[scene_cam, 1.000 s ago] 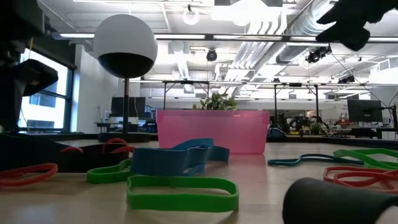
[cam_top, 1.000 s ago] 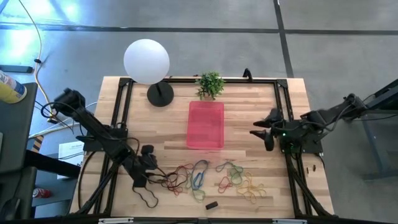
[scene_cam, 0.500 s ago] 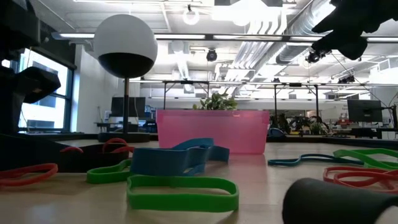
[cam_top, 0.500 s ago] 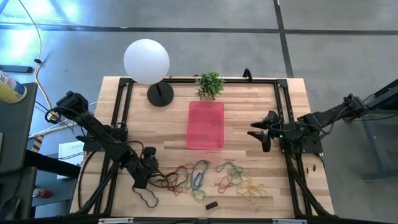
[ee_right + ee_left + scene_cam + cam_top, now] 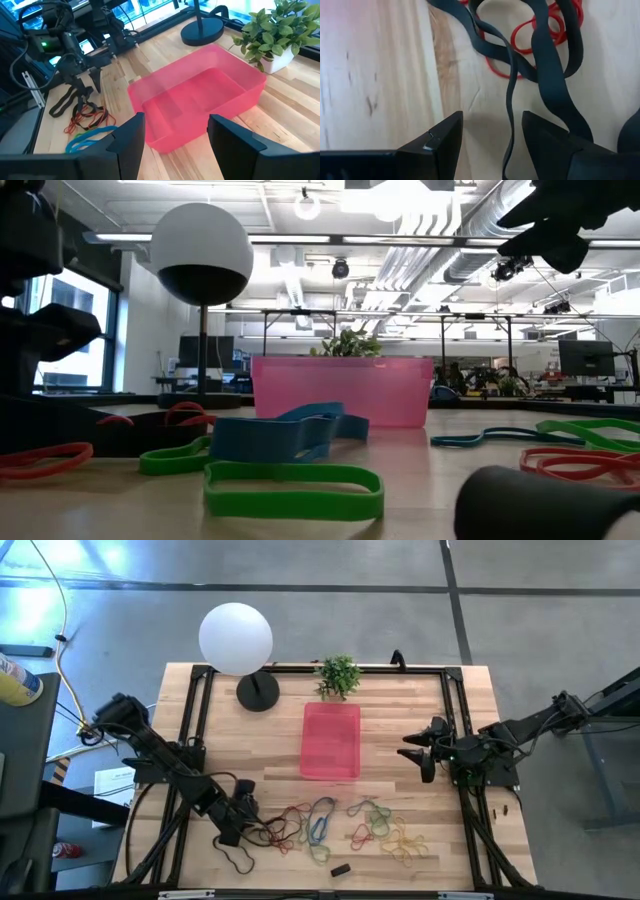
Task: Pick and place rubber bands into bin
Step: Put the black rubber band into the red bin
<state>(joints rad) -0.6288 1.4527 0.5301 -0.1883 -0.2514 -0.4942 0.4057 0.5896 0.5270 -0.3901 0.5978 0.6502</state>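
Note:
Rubber bands [image 5: 335,825] in black, red, orange, yellow, blue and green lie loose along the table's near side, some tangled. The pink bin [image 5: 331,740] stands on the table's middle, beyond them. My left gripper [image 5: 242,812] is low over the left end of the pile and open. In its wrist view [image 5: 492,116] a thin black band strand [image 5: 510,100] runs between the fingers. My right gripper [image 5: 418,752] hovers open to the right of the bin, which its wrist view shows ahead [image 5: 200,100]. My left gripper comes down slanting over the black bands [image 5: 545,75] at the pile's left end, with one strand lying on the wood between the open fingers. Whether either finger touches a band, I cannot tell.
A lamp with a white globe [image 5: 236,637] and a small potted plant [image 5: 338,675] stand at the far edge behind the bin. A small black block [image 5: 341,869] lies by the near edge. A black loop [image 5: 237,858] lies apart at the near left.
My left gripper has moved toward the near edge and slightly right, closing in on the black bands at the pile's left end. The bands and the bin have stayed where they were.

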